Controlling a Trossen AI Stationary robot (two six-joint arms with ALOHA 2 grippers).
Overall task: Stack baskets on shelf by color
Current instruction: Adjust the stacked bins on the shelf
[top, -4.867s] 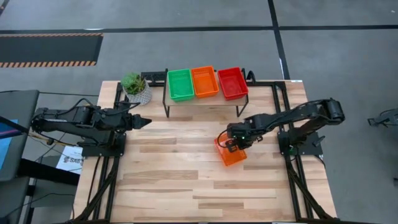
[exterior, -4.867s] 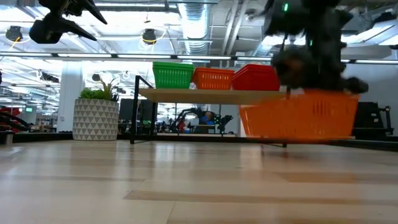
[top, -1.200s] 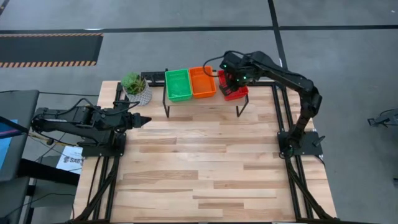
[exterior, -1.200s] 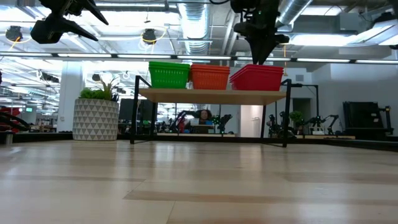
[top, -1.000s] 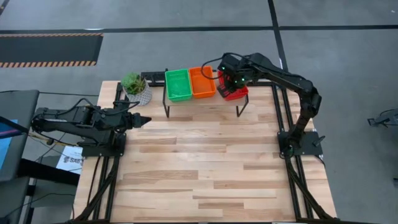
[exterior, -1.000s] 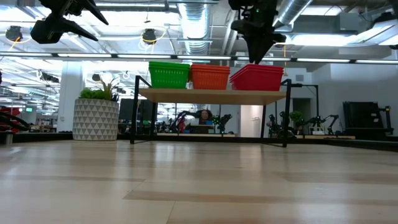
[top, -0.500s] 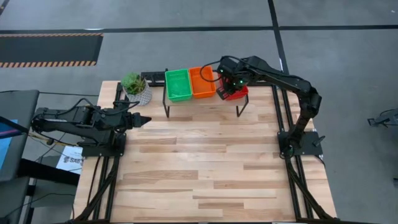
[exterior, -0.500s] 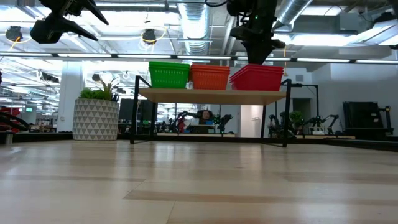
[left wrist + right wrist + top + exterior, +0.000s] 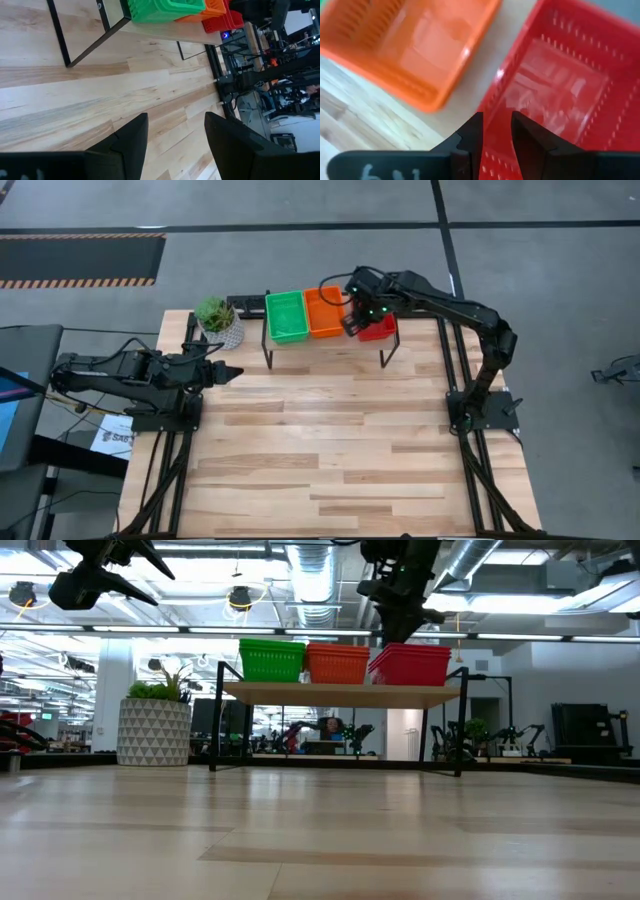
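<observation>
The shelf stands at the table's far edge and bears three stacks of baskets: green, orange and red. My right gripper hangs over the red stack's side nearest the orange one. It points steeply down, and its fingers stand a narrow gap apart. In the right wrist view that red wall shows in the gap of the gripper. In the low view its tips are just above the red rim. My left gripper waits open at the table's left, holding nothing. My right gripper's fingers stand on either side of the red stack's wall that faces the orange stack. I cannot tell whether they touch its rim.
A potted plant stands left of the shelf at the far left. The wide plank tabletop stretches toward the near edge. The shelf's thin black legs reach down to it.
My right gripper has gone from low over the middle of the table toward the shelf and higher, tipping slightly, and now stands over the red wall beside the orange stack. The orange basket it held earlier is now on the orange stack, and the other baskets have kept their places.
</observation>
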